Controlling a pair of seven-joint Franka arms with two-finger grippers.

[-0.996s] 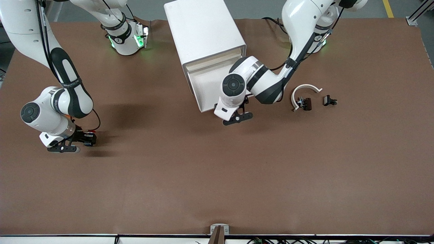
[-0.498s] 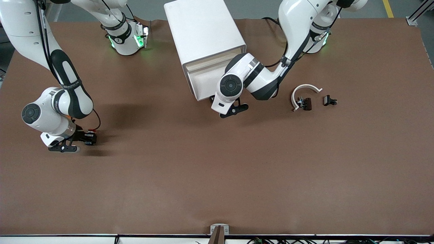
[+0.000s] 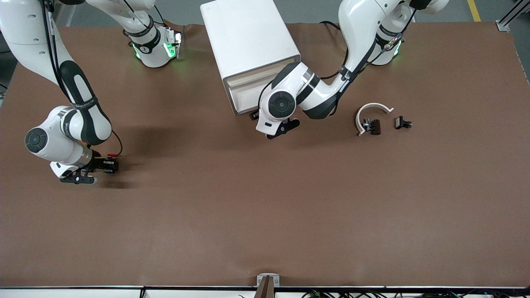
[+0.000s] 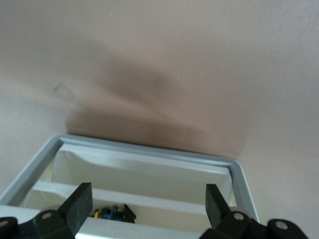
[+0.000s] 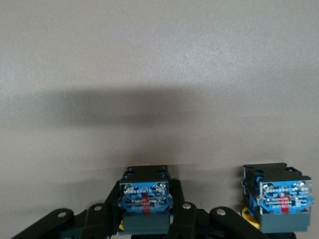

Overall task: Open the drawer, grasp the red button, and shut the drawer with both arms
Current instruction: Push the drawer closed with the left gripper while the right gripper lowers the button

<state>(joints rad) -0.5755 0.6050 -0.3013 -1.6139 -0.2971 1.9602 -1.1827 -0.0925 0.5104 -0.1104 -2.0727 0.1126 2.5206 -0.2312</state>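
Even, bright overhead light is cast across the table [image 3: 265, 215]. Soft, blurred shadows are thrown beside each arm and beneath the right gripper [image 5: 144, 224]. The left gripper [image 4: 144, 209] is rendered slightly out of focus, and no glare is seen.

I see a wide brown table [image 3: 265, 215] filling nearly the whole front view, its surface matte and evenly lit from above, with soft dark shadows in the left and centre of the frame. Along the top edge there is grey floor [image 3: 314, 10], with a yellow line [image 3: 474, 10] at the upper right and a metal frame corner [image 3: 503, 25] beside it. A white rail [image 3: 70, 291] runs along the bottom edge, with a small metal bracket [image 3: 268, 280] at bottom centre.
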